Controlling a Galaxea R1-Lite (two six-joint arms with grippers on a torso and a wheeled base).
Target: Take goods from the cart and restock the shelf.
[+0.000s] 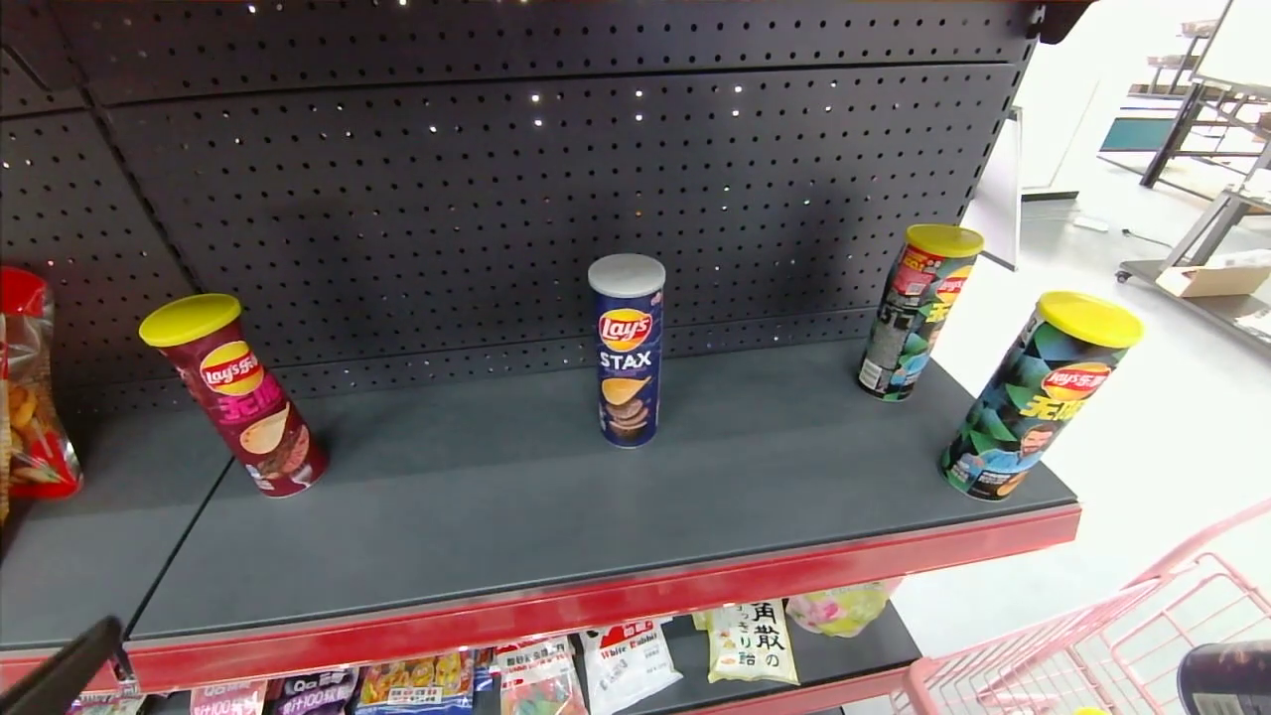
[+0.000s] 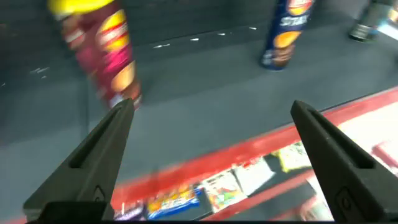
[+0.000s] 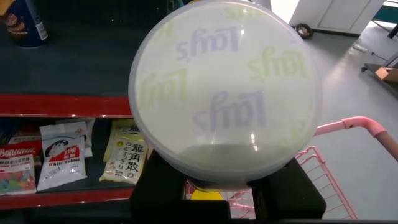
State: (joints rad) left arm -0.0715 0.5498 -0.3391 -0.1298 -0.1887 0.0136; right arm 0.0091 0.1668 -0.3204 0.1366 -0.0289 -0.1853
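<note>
On the grey shelf (image 1: pixel 516 516) stand a maroon chip can (image 1: pixel 233 397), a blue can (image 1: pixel 628 353) and two green-black cans (image 1: pixel 918 313) (image 1: pixel 1038 397). My left gripper (image 2: pixel 211 149) hangs open just before the shelf's red front edge (image 2: pixel 249 155), below and in front of the maroon can (image 2: pixel 102 50); nothing is between its fingers (image 2: pixel 99 162). The blue can (image 2: pixel 286 31) stands beyond it. My right gripper (image 3: pixel 227 190) is shut on a chip can whose clear lid (image 3: pixel 224 93) faces the camera and hides the fingertips. It is beside the pink cart (image 3: pixel 360 124).
A lower shelf (image 1: pixel 834 655) holds snack bags (image 1: pixel 750 641). A red snack bag (image 1: pixel 30 397) sits at the shelf's far left. The pink cart (image 1: pixel 1142 636) stands at lower right. Wide gaps separate the cans on the shelf board. A perforated back panel (image 1: pixel 496 199) closes the rear.
</note>
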